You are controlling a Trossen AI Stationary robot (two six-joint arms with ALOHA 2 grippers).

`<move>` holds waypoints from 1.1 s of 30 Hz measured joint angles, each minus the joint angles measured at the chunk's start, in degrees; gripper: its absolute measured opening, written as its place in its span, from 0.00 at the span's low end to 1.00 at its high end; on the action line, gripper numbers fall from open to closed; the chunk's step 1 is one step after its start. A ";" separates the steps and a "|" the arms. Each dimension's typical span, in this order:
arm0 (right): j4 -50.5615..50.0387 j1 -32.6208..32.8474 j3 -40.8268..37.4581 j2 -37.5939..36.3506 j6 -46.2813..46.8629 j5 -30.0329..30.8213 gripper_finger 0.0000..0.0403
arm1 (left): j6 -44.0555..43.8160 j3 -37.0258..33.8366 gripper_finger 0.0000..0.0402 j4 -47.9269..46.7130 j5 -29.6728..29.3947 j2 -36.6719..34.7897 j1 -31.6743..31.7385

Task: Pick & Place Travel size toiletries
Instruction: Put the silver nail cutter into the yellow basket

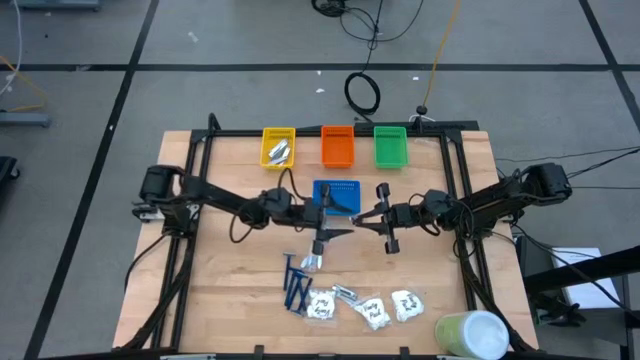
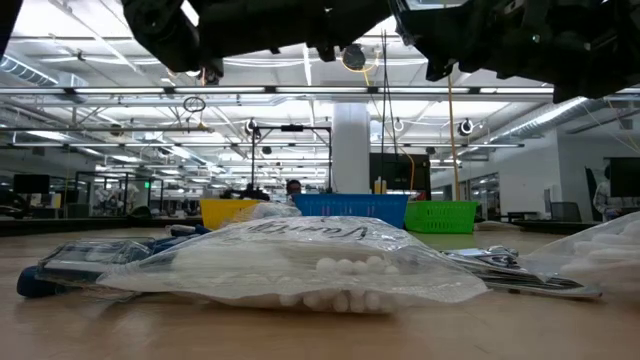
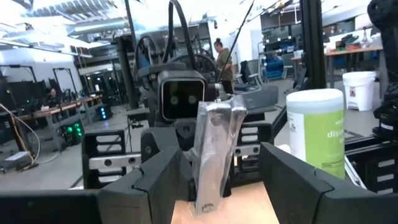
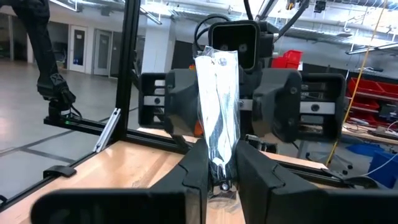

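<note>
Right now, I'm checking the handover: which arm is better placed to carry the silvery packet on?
Right, probably: the right gripper is shut on the silvery packet; the left gripper stands open.

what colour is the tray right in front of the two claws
Blue: the blue tray sits just beyond the claws, clearest in the high view.

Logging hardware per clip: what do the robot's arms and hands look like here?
Two dark, near-black jointed arms, left and right, with black cables looped along them. Each hand, left and right, has two blocky, angular black fingers. The opposite wrist carries a boxy dark camera housing. No markings are legible.
</note>
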 joint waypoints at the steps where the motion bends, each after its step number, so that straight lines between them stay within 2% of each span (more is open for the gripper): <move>1: -0.01 0.00 0.00 0.00 0.01 0.00 0.11 | -0.02 0.39 0.53 -0.10 -0.01 0.52 0.00; 15: -0.88 0.00 0.04 0.00 0.01 -0.02 0.11 | 1.57 3.14 0.51 0.11 -0.01 3.06 -0.06; 19: -0.88 0.00 0.04 0.00 0.01 -0.02 0.11 | 1.76 3.14 0.40 0.06 -0.01 3.06 -0.15; 25: -0.89 0.02 0.04 -0.02 0.84 -0.08 0.11 | 2.38 3.14 0.12 -0.17 -0.01 3.06 -0.11; 27: -1.21 0.04 0.04 -0.02 1.47 -0.19 0.11 | 3.10 3.14 0.09 -0.23 0.27 3.06 -0.11; 30: -2.38 0.04 0.13 -0.07 1.63 0.19 0.19 | 2.78 3.14 0.09 -0.31 -0.09 3.06 -0.11; 33: -4.34 0.06 0.15 -0.09 1.21 3.94 0.37 | 2.13 3.12 0.10 -0.54 -0.57 2.82 0.00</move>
